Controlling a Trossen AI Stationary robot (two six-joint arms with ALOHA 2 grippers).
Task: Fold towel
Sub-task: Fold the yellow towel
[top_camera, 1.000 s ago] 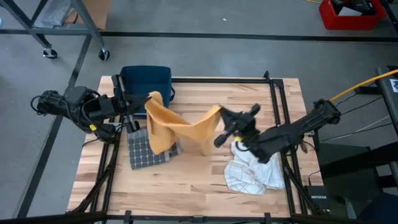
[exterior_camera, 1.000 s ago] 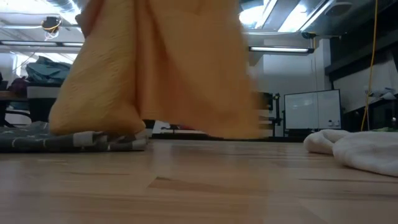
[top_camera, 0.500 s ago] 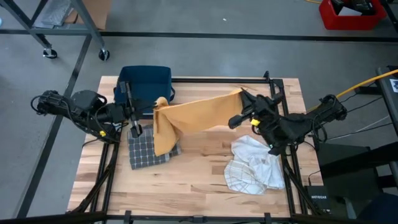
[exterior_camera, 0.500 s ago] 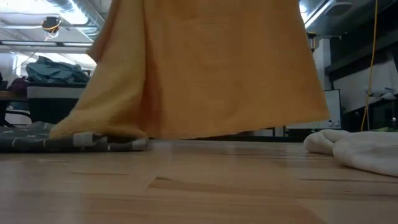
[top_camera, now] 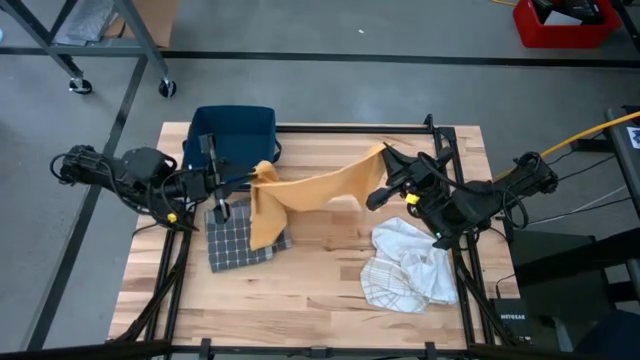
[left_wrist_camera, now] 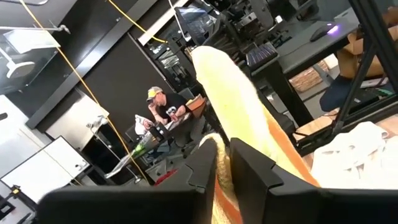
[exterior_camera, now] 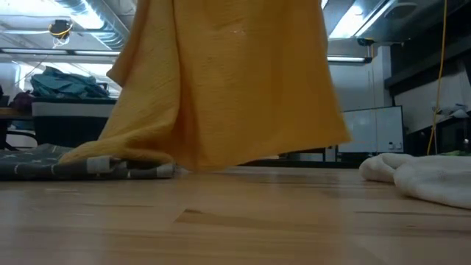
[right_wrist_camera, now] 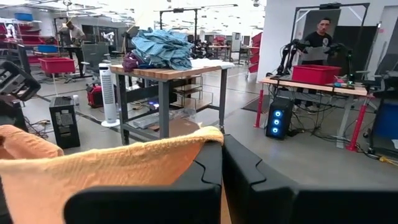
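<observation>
From above, you see the orange towel stretched in the air between your two claws. The left gripper pinches one corner near the blue bin. The right gripper is clenched on the other corner, at the far side of the wooden table. The towel's low end lies on a grey checked cloth. A white cloth sits bunched near your right arm.

From table height, you see the orange towel hanging like a curtain, its bottom edge touching the grey cloth at the left.

In your left wrist view, the two fingers have the towel between them. A person sits far behind.

In your right wrist view, the fingers press tight together on the towel's edge.
</observation>
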